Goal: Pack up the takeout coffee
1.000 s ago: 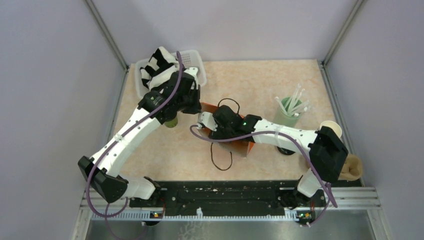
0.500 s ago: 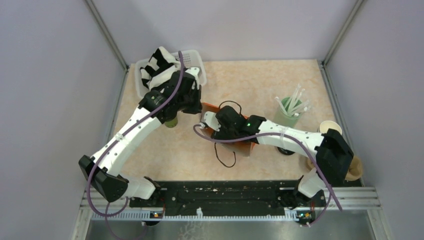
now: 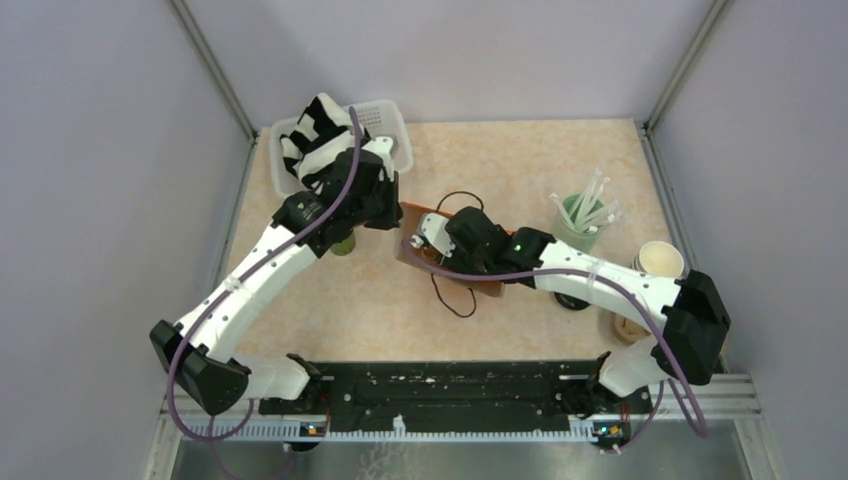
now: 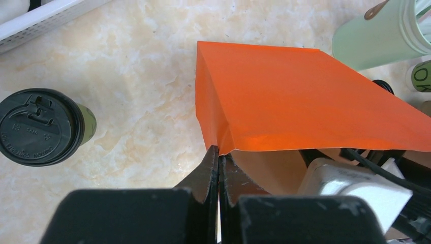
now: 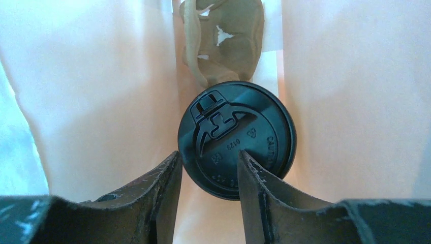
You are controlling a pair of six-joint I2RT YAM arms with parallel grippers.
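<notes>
Faintly, lid (image 5: 236, 137) embossing, perhaps "0123", inside bag (image 5: 101, 76).

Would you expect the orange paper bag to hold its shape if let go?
Probably not: the bag looks thin, creasing sharply where the left tool pinches its rim. The lidded cup inside may weigh its base down, though.

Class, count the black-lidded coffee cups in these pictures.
2: one cup stands on the table beside the orange bag; the other cup sits inside it. Others may be hidden.
</notes>
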